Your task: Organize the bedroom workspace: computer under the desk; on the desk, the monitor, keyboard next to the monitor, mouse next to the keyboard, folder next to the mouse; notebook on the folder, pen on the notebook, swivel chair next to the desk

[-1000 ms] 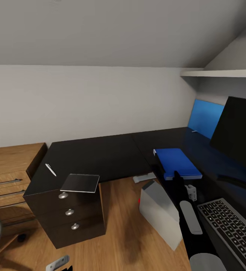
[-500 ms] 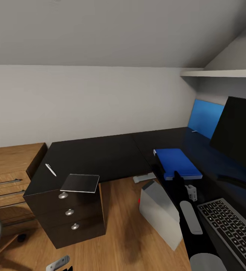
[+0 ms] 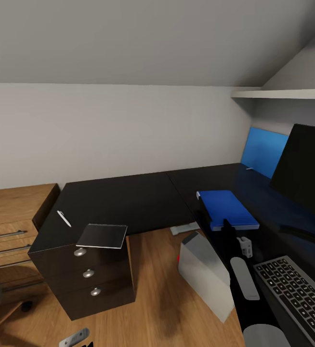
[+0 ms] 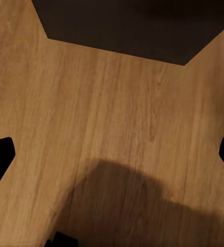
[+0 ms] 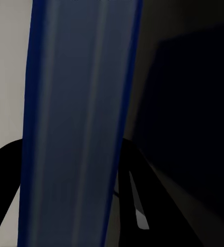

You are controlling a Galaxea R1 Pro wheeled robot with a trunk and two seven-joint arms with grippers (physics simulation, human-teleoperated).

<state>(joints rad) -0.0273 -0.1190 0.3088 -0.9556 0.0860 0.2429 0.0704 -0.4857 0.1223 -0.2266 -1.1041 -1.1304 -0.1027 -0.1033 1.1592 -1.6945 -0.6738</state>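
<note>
**One of each on the black bench**

One folder (image 3: pixel 227 208), one notebook (image 3: pixel 102 235), one pen (image 3: pixel 64 218), one keyboard (image 3: pixel 296 293) and one monitor (image 3: pixel 306 171) sit on the bench (image 3: pixel 128 197); one computer (image 3: pixel 203 272) stands below. The right gripper (image 3: pixel 225 224) clamps the folder's near edge, its jaws clenched. The left wrist view adds wooden floor (image 4: pixel 112 128) between the left gripper's (image 4: pixel 112 159) wide-released jaws.
</note>
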